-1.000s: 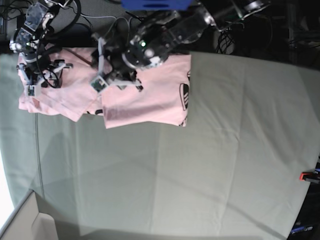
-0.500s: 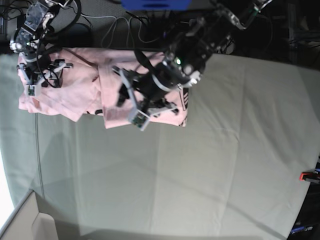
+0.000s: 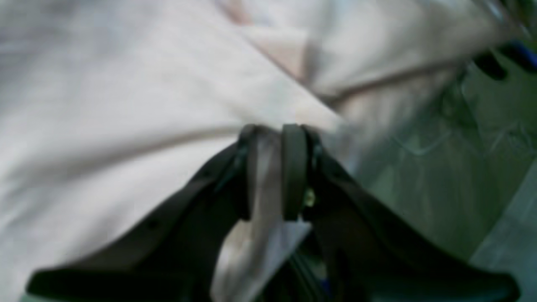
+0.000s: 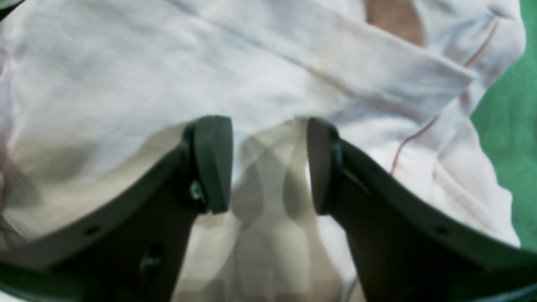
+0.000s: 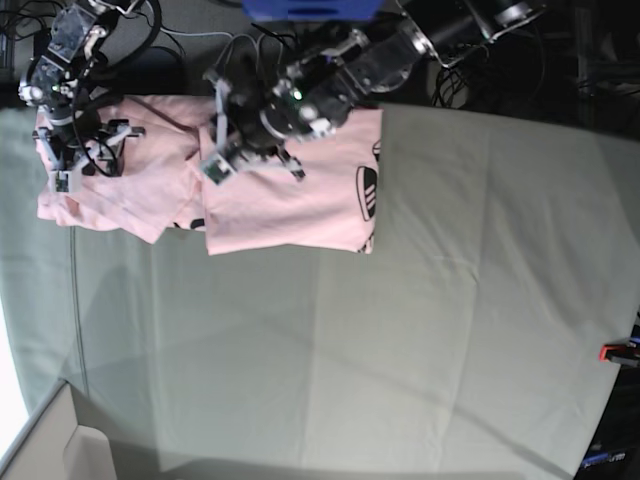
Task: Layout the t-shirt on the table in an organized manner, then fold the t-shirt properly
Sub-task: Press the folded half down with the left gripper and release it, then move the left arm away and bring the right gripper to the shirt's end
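While the large pale pink cotton t-shirt (image 5: 290,200) lies partly folded along the far edge, from the left corner to the middle, of the grey-green cloth-covered table (image 5: 400,330), the left gripper (image 3: 272,167) pinches a fold of it, probably to draw it flat. The right gripper (image 4: 268,163) hovers parted above cloth. Bare table stretches wide beyond both.

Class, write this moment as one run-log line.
left gripper: pinching t-shirt fold | right gripper: open over shirt | stage: folding on table
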{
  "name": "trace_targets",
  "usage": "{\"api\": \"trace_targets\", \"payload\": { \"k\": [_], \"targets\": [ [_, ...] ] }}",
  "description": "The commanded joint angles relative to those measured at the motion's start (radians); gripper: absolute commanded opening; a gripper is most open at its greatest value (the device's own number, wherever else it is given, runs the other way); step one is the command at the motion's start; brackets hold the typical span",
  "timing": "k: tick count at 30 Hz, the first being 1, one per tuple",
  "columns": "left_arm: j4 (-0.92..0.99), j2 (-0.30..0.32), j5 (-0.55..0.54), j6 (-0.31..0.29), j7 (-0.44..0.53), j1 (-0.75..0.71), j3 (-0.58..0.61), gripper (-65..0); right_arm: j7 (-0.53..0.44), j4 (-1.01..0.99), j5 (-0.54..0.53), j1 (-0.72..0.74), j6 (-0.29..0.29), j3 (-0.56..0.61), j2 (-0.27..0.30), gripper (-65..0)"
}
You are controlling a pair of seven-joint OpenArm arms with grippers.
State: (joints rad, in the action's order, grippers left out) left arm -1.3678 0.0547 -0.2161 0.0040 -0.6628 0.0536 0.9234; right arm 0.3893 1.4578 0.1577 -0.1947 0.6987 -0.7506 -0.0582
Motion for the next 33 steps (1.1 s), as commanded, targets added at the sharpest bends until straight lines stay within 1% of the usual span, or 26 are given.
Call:
{"api": "trace_targets", "payload": {
  "k": [1, 3, 9, 12, 15, 17, 20, 24, 26, 30, 32, 33],
  "targets": [
    [-0.015, -0.009, -0.003, 0.0, 0.013, 0.018, 0.009, -54.6, -0.023, 0.017, -0.011, 0.005, -0.001, -0.002, 0.01, -35.8],
    [-0.015, -0.009, -0.01, 0.0, 0.011, 0.018, 0.021, -54.6, -0.023, 0.017, -0.011, 0.005, -0.001, -0.004, 0.01, -35.8],
    [-0.028, -0.013, -0.012, -0.003, -0.119, 0.016, 0.021, -54.6, -0.022, 0.017, -0.011, 0.018, -0.001, -0.004, 0.01, -35.8],
    [-0.08, -0.009, -0.012, -0.003, -0.134, 0.018, 0.021, -54.7, -0.025, 0.019, -0.011, 0.018, -0.001, -0.01, 0.01, -35.8],
    [-0.181, 0.032, -0.013, -0.003, -0.13, 0.016, 0.018, -54.7, -0.023, 0.019, -0.011, 0.034, -0.001, -0.017, 0.01, -35.8],
    [-0.252, 0.049, -0.013, -0.003, -0.128, 0.015, 0.012, -54.7, -0.022, 0.021, -0.011, 0.039, -0.001, -0.02, 0.01, -35.8],
    [-0.339, 0.08, -0.013, -0.002, -0.128, 0.016, -0.017, -54.6, -0.019, 0.064, -0.011, 0.045, -0.001, -0.066, 0.005, -35.8],
    [-0.396, 0.11, -0.013, 0.001, -0.128, -0.001, -0.169, -54.6, -0.017, 0.125, -0.013, 0.06, -0.001, -0.083, 0.007, -35.8],
    [-0.393, 0.121, -0.013, 0.0, -0.128, -0.024, -0.294, -54.6, -0.017, 0.123, -0.011, 0.076, -0.001, -0.113, 0.01, -35.8],
    [-0.393, 0.121, -0.013, -0.003, -0.127, -0.077, -0.527, -54.6, -0.017, 0.099, -0.01, 0.126, -0.001, -0.192, 0.022, -35.6],
    [-0.394, 0.122, -0.013, -0.003, -0.127, -0.087, -0.614, -54.6, -0.017, 0.074, -0.01, 0.143, -0.001, -0.226, 0.034, -35.2],
    [-0.394, 0.122, -0.013, -0.003, -0.127, -0.093, -0.659, -54.6, -0.017, 0.057, -0.01, 0.151, -0.001, -0.238, 0.044, -33.8]
  ]
}}
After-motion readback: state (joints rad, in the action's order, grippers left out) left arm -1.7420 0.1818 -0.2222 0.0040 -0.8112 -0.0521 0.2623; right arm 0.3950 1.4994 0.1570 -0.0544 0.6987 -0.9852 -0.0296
